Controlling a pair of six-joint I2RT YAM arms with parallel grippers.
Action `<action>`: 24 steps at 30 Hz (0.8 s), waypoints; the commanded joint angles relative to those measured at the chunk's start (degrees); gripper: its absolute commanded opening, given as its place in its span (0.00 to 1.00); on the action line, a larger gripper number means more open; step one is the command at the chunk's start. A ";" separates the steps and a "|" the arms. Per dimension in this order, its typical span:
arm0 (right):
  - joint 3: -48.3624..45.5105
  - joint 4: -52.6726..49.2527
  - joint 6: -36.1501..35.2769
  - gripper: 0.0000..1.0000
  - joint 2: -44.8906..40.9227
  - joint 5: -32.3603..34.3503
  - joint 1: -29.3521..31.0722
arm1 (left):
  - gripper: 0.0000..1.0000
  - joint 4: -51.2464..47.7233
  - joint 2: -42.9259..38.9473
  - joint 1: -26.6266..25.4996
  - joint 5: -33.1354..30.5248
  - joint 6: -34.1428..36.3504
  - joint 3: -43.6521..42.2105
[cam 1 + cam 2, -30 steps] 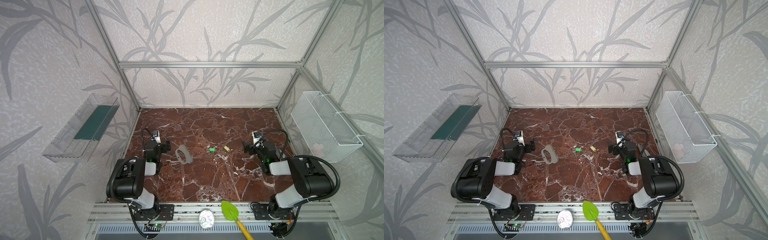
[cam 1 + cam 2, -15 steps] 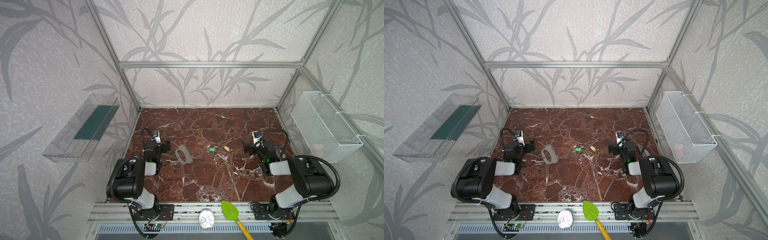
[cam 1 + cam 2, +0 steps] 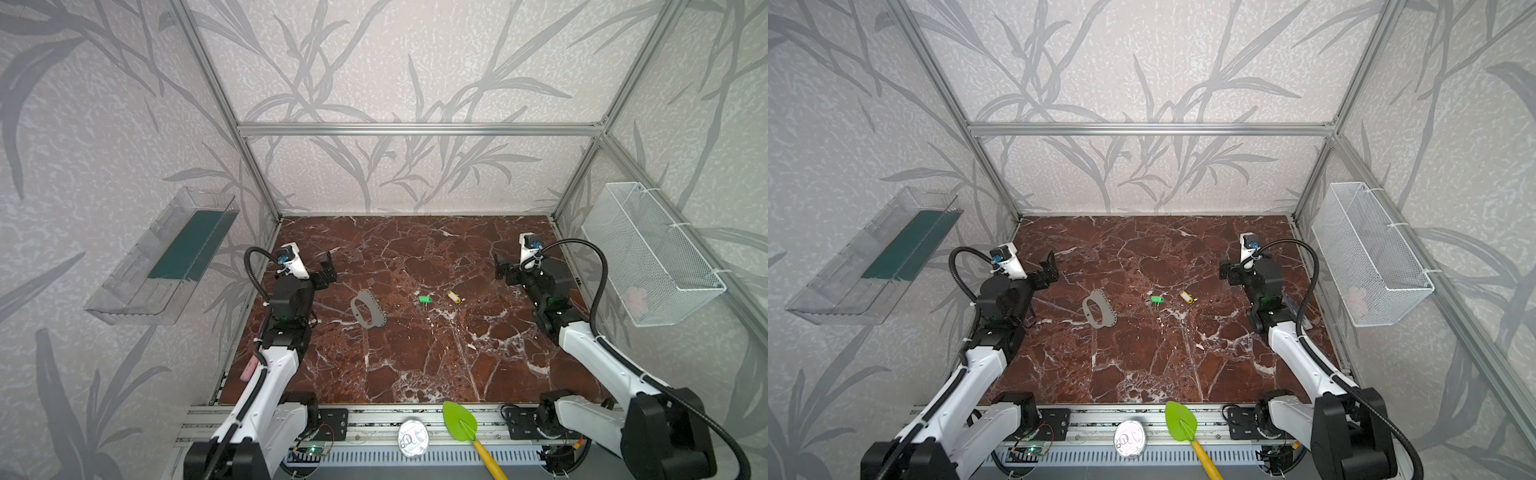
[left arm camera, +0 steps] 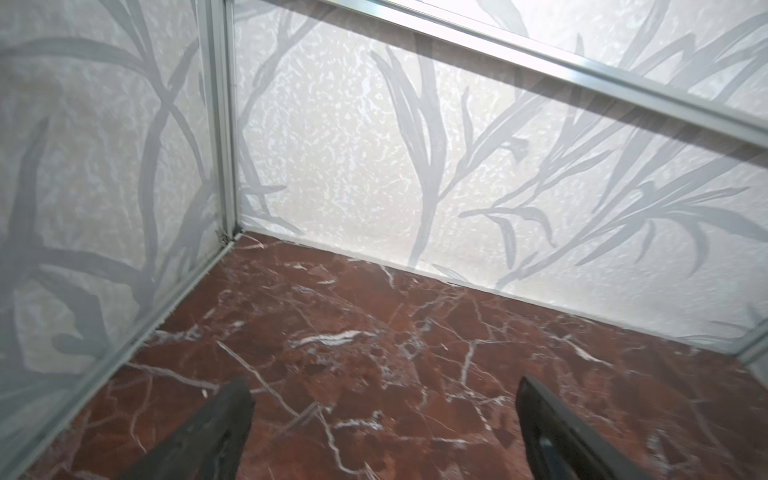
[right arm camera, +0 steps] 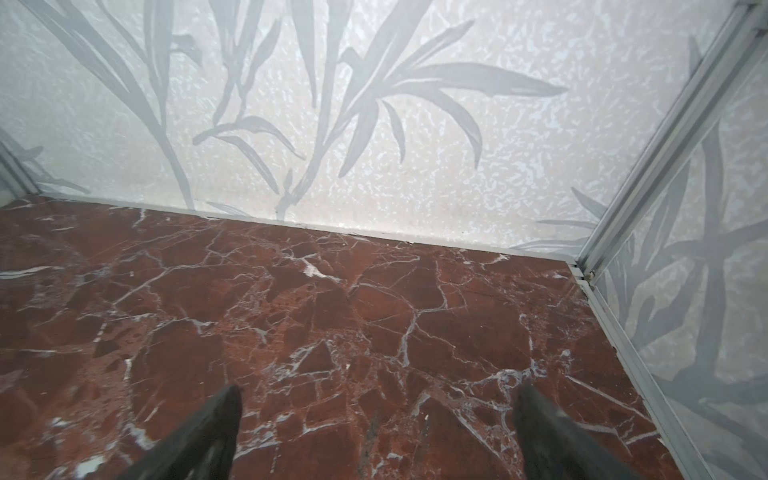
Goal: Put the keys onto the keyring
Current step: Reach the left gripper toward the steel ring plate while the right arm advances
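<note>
In both top views the grey D-shaped keyring lies flat on the red marble floor, left of centre. To its right lie the keys, one with a green tag and one with a yellow tag, a small gap between them. My left gripper stands open and empty, left of the keyring and nearer the back wall. My right gripper stands open and empty to the right of the keys. Both wrist views show only bare marble and walls.
A green scoop with a yellow handle and a silvery round lid lie on the front rail. A white wire basket hangs on the right wall, a clear shelf on the left wall. Aluminium frame posts stand at the corners.
</note>
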 commanded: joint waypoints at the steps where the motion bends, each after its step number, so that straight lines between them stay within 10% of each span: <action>1: 2.46 -13.70 0.96 1.00 -2.66 0.07 4.84 | 0.99 -15.50 -3.30 -1.94 -0.71 -10.23 3.08; 24: 1.97 -22.71 9.28 0.87 1.64 -6.71 16.87 | 0.70 -42.81 12.56 -30.09 -7.53 -16.16 6.76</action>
